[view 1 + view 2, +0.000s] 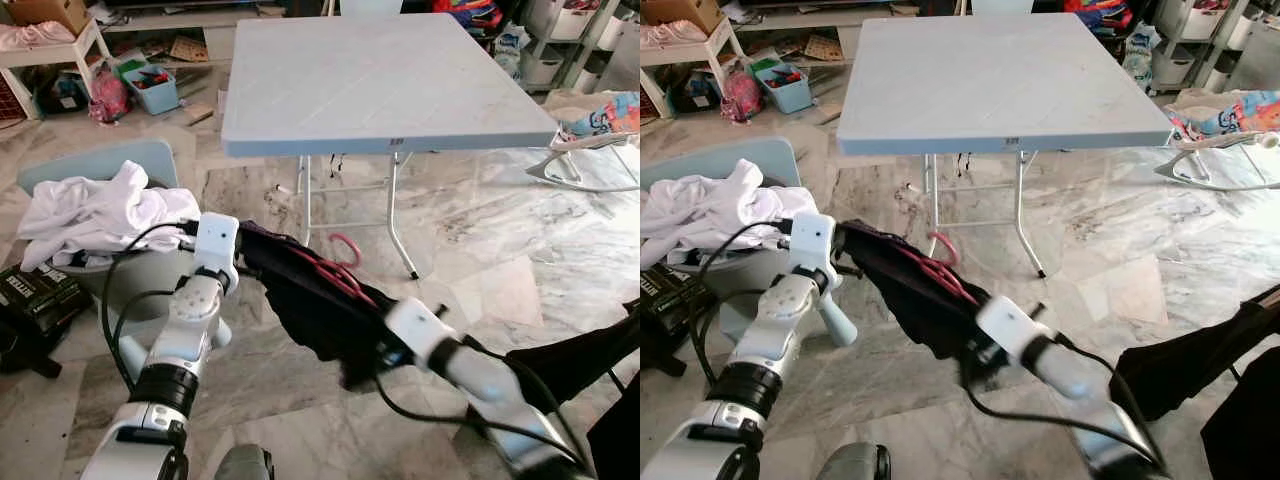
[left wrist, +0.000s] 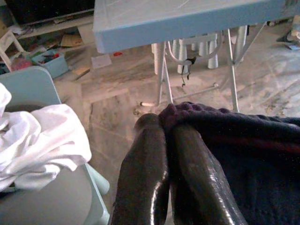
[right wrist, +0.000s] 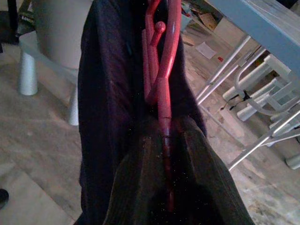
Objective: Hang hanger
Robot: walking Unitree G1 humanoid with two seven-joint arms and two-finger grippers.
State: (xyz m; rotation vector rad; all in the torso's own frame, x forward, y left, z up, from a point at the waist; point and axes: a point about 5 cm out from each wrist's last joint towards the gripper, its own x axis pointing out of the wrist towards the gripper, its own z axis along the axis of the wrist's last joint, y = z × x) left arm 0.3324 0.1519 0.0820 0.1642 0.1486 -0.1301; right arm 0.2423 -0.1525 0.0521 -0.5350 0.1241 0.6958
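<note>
Hanger: a pink-red plastic hanger point(image 3: 161, 70) is seen, thin and shiny, with a round hook at its end. It is held in front of the table point(image 1: 380, 75), out past the table's near edge.
Dark cloth: a black garment point(image 1: 320, 310) is draped over the hanger and hangs down from it in soft folds. A thin red line is seen across the cloth in the left wrist view.
Right gripper: the right gripper point(image 3: 166, 140) is closed tight on the hanger's thin bar, with one finger pressed on each side. It is held about level with the table top.
Left gripper: the left gripper point(image 2: 161, 124) is pinched on the top edge of the dark cloth, the two fingers nearly touching. It is held up near the table's near left corner.
White clothes: a heap of white clothes point(image 1: 100, 215) is piled in a grey tub on a pale blue chair point(image 1: 95, 165), to the left of the table.
Writing: a small dark label point(image 1: 396, 143) is stuck on the table's front edge, but its words are too small to read. White letters are printed on a black box point(image 1: 35, 290) below the chair, and they cannot be read either.
Floor: pale marble tiles point(image 1: 500, 260) are laid under the table.
</note>
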